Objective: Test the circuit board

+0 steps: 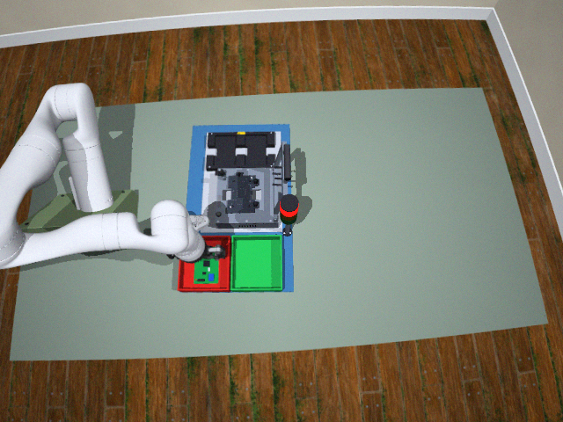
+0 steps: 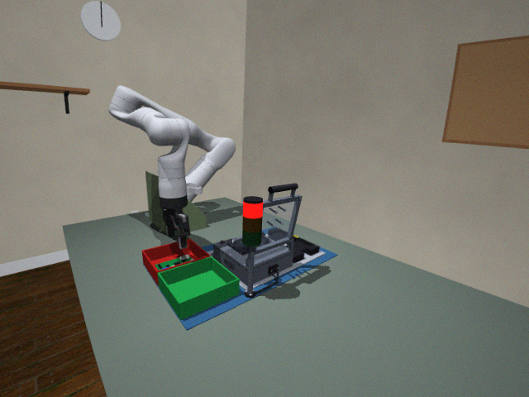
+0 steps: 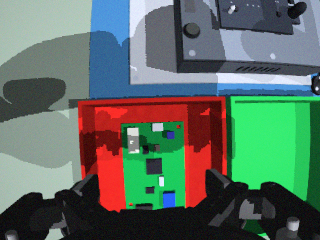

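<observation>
Inside the red open-topped bin [image 1: 186, 272] the green circuit board [image 3: 155, 167] lies flat, component side up, with its white connector [image 3: 134, 140] at the end nearer the tester; the board rests against the bin's floor about midway between the opposite wall and the wall shared with the green open-topped bin [image 1: 257, 262], which stands just beside it on the blue mat [image 1: 196, 149]; above the red bin hangs the black two-finger gripper [image 2: 183, 236] of the white jointed arm [image 1: 68, 149], its fingers spread wide and holding nothing, apart from the board below them; beyond the bins sits the grey box-shaped tester [image 1: 245, 200], its nest bare of any board and its clear framed lid [image 2: 285, 213] standing raised, black handle on top; at the tester's corner the black signal-light column [image 2: 252, 220] shows its upper band lit red; past the tester, at the far end of the mat, lies the black slotted tray [image 1: 240, 147]; all of this stands on the grey-green tabletop [image 1: 386, 204], with brown wooden floor [image 1: 318, 386] around it.
</observation>
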`<state>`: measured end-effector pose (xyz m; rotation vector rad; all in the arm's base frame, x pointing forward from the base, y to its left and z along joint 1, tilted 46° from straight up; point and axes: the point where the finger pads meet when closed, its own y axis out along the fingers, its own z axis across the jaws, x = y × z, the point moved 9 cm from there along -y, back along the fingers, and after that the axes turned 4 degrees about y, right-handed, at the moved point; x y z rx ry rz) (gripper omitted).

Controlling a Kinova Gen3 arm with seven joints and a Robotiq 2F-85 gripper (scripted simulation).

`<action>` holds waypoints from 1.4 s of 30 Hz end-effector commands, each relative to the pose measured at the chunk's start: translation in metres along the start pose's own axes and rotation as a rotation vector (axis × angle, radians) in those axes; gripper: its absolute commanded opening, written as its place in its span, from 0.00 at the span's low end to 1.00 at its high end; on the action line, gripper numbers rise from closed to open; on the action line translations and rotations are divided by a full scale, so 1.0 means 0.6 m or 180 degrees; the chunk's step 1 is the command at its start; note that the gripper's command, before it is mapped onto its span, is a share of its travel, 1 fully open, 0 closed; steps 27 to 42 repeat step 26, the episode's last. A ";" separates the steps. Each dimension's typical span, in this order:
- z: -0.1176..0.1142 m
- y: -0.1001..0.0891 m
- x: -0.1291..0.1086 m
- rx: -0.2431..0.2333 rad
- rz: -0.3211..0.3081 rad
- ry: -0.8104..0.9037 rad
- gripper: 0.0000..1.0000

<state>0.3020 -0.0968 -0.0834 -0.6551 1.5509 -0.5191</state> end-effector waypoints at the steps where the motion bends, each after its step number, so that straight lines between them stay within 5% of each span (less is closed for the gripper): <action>1: 0.001 -0.043 0.009 0.0040 -0.0068 0.0022 1.00; 9: 0.001 -0.110 0.007 0.0040 -0.0068 0.0022 1.00; 42: 0.001 -0.122 0.007 0.0040 -0.0068 0.0022 1.00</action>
